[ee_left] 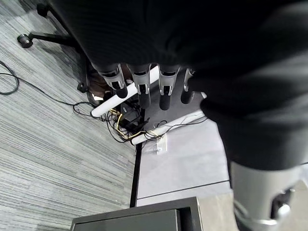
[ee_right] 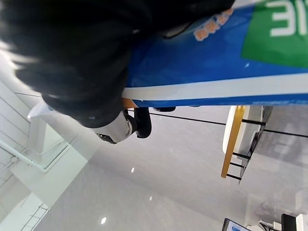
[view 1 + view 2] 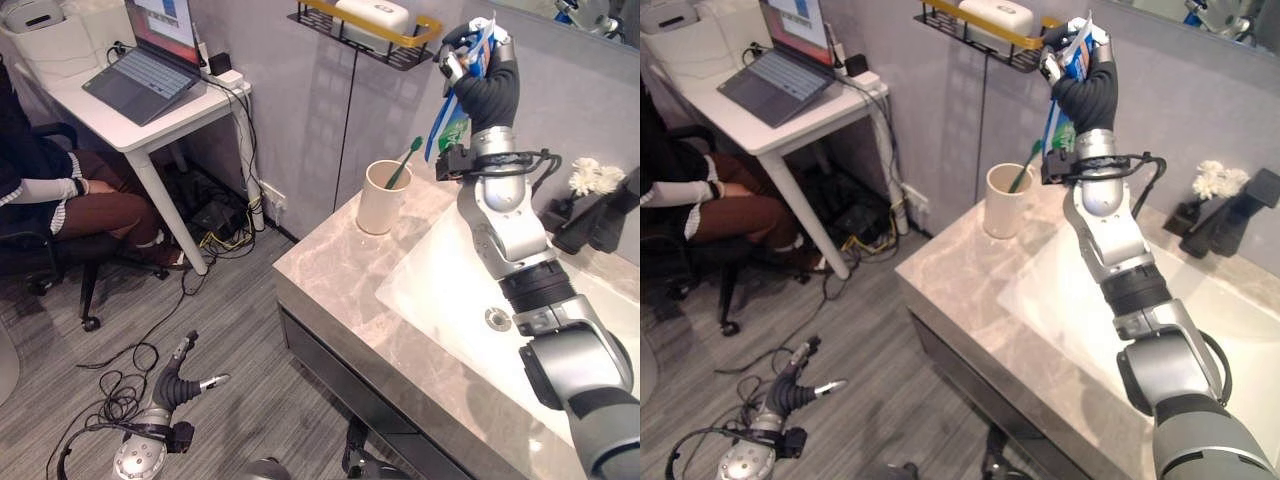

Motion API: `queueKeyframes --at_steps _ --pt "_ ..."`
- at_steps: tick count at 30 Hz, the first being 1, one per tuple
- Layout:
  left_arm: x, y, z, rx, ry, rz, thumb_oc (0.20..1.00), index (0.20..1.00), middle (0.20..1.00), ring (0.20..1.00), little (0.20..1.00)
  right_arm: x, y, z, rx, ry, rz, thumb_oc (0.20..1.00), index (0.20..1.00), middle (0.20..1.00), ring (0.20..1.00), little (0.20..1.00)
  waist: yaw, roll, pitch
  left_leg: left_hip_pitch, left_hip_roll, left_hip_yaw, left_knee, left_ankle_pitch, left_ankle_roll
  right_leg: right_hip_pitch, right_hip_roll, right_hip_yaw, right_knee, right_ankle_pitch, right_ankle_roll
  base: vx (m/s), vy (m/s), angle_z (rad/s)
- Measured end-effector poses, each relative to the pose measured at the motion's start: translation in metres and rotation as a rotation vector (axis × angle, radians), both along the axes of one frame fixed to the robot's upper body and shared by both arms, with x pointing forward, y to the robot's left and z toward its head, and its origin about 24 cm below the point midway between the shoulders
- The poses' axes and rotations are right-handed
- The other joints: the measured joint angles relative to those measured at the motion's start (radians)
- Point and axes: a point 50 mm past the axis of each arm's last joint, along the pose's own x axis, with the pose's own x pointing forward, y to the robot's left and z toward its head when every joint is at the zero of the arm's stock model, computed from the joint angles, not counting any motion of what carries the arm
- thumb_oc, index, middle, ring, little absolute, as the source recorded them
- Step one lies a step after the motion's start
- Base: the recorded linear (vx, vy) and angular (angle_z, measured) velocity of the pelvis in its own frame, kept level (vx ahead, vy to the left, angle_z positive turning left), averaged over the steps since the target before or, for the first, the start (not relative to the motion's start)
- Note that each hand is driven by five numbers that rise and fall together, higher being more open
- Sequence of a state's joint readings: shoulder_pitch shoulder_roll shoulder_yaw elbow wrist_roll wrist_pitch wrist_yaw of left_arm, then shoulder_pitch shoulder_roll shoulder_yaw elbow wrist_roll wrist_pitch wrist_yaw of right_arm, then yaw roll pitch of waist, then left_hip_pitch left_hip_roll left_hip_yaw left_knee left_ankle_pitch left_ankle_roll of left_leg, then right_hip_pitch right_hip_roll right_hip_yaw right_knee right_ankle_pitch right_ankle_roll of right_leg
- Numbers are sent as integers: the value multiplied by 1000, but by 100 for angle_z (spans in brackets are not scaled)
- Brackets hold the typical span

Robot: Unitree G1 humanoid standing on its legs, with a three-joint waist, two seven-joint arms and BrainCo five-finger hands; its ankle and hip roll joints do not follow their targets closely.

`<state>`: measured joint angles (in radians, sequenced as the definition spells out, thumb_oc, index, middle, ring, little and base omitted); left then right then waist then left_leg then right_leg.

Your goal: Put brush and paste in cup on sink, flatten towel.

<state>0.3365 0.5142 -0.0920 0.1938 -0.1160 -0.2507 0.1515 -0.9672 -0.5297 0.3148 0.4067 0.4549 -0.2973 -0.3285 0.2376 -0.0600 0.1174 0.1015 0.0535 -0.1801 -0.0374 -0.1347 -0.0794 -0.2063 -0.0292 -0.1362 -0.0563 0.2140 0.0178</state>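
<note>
Left eye view: the right hand [image 3: 482, 70] is raised in the upper right of the frame, fingers curled round a blue-and-green toothpaste tube [image 3: 455, 115] that hangs down from the grip, above and just right of the cup [image 3: 385, 197]. The cream cup stands upright on the marble table [image 3: 330, 275], left of the white sink basin [image 3: 450, 290], with a green toothbrush [image 3: 404, 163] leaning inside it. A wire shelf [image 3: 365, 30] with a yellow rail hangs on the wall at top centre. In the upper left, a laptop [image 3: 150, 60] sits on a white desk [image 3: 135, 125], and a person [image 3: 60, 195] is seated at the left edge. The left hand [image 3: 180, 380] hangs low at the bottom left over the grey floor, fingers loosely spread, holding nothing.

Right eye view: the same scene — the tube's lower end hangs beside the brush head, above the cup.

Left wrist view: the fingers [image 1: 140, 86] run straight in a row across the upper middle, nothing between them; wood-grain floor [image 1: 48, 159] lies at lower left.

Right wrist view: the tube [image 2: 216, 67] crosses the upper frame, pinned under the dark cover; the shelf's yellow rail [image 2: 231, 144] shows at right.
</note>
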Motion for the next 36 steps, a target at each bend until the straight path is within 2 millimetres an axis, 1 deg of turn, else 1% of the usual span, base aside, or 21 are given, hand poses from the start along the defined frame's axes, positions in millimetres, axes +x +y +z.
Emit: queueKeyframes --at_steps 6,10,17,20,25,29,36 --pt "0 0 0 5 -4 4 1000 1000 1000 1000 1000 0 1 6 1 -14 3 200 200 200 200 200 24 5 3 -5 5 -5 -4 0 -1 0 1 -11 -2 -2 -1 16 1 5" --pt "0 1 1 23 -10 15 1000 1000 1000 1000 1000 0 2 10 13 -26 -8 200 200 200 200 200 25 5 3 -9 5 -7 -4 0 -1 0 0 -13 -8 -3 -1 12 1 2" --pt "1 -1 1 21 -11 8 1000 1000 1000 1000 1000 0 2 9 20 -22 -5 200 200 200 200 200 24 7 5 -15 5 -6 -4 0 -1 0 2 -14 -23 4 -1 1 0 0" --pt "3 -4 3 16 -26 -5 1000 1000 1000 1000 1000 0 4 8 25 -19 0 200 200 200 200 200 23 9 5 -16 4 -6 -4 1 -1 0 1 -13 -26 9 -5 -12 3 0" --pt "9 -8 7 12 -47 -22 1000 1000 1000 1000 1000 1 15 5 46 -12 37 200 200 200 200 200 21 10 6 -15 3 -3 -4 1 -1 0 2 -11 -29 12 -9 -9 1 -1" --pt "7 -11 3 11 -31 -27 1000 1000 1000 1000 1000 0 17 5 49 -12 42 200 200 200 200 200 21 10 6 -15 3 -2 -5 1 -1 0 2 -10 -29 12 -9 0 0 0" --pt "7 -11 3 26 -31 -31 1000 1000 1000 1000 1000 1 17 3 51 -8 43 200 200 200 200 200 20 10 6 -14 2 0 -4 1 -1 0 2 -9 -29 13 -9 0 0 0"
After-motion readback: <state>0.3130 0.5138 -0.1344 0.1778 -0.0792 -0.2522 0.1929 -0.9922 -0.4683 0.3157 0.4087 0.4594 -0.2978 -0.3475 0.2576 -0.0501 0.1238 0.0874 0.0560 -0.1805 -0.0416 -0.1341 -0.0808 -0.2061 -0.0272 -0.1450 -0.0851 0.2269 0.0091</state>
